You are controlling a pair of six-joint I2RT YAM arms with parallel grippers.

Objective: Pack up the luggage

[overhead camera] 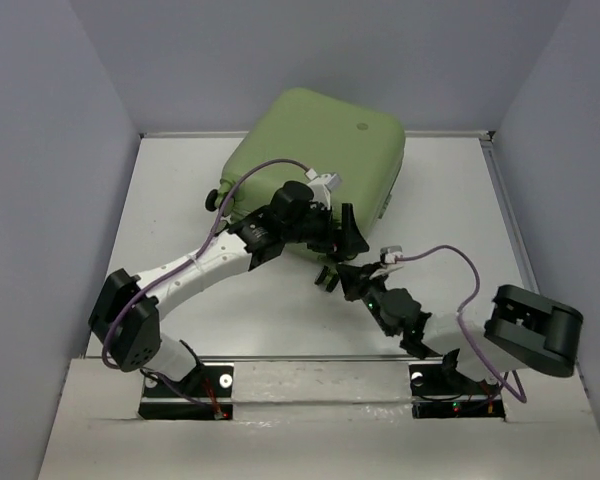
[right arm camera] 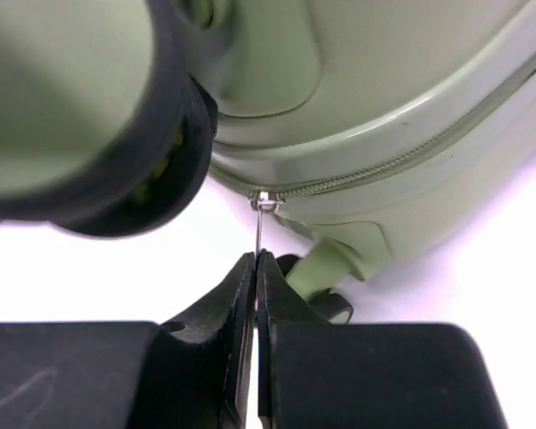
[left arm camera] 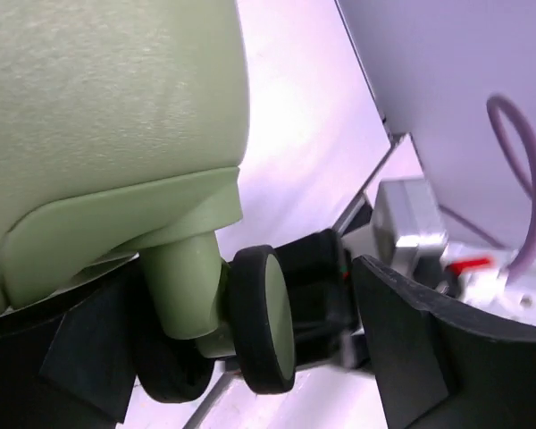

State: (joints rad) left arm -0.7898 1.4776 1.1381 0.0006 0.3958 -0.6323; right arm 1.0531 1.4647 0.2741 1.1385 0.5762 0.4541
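The luggage [overhead camera: 315, 160], a pale sage-green hard-shell suitcase, lies closed at the back of the table. My left gripper [overhead camera: 342, 232] is at its near edge. In the left wrist view it [left arm camera: 241, 299] is open, its black fingers [left arm camera: 411, 340] wide apart either side of a green-and-black caster wheel [left arm camera: 263, 317] under the shell [left arm camera: 107, 116]. My right gripper [overhead camera: 330, 275] is just below that corner. In the right wrist view it [right arm camera: 255, 261] is shut on the thin metal zipper pull [right arm camera: 261, 223], which hangs from the zipper line [right arm camera: 375, 170].
The white table [overhead camera: 180, 200] is walled by grey panels on the left, back and right. Another caster [right arm camera: 89, 116] looms close and blurred at the upper left of the right wrist view. Purple cables [overhead camera: 460, 270] loop over both arms.
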